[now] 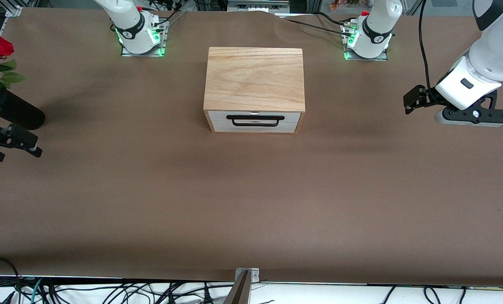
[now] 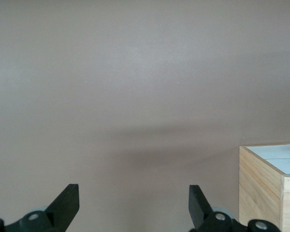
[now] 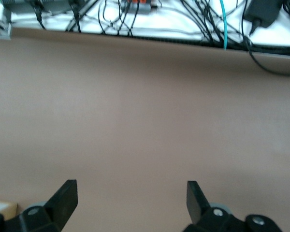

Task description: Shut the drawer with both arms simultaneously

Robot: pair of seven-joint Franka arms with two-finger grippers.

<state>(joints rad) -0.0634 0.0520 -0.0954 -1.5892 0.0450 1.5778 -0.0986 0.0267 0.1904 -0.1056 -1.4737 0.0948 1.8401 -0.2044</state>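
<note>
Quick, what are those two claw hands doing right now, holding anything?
Left gripper: open, holding nothing, over bare table beside the box.
Right gripper: open, holding nothing, over bare table at its end.

Right gripper (image 3: 131, 199) over bare brown table (image 3: 145, 111), black fingertips (image 3: 65, 193) spread wide apart, nothing between them, table edge with tangled black cables (image 3: 135, 19) and one teal cable (image 3: 223, 21) past it, pale wood corner (image 3: 2, 209) by one finger.
</note>
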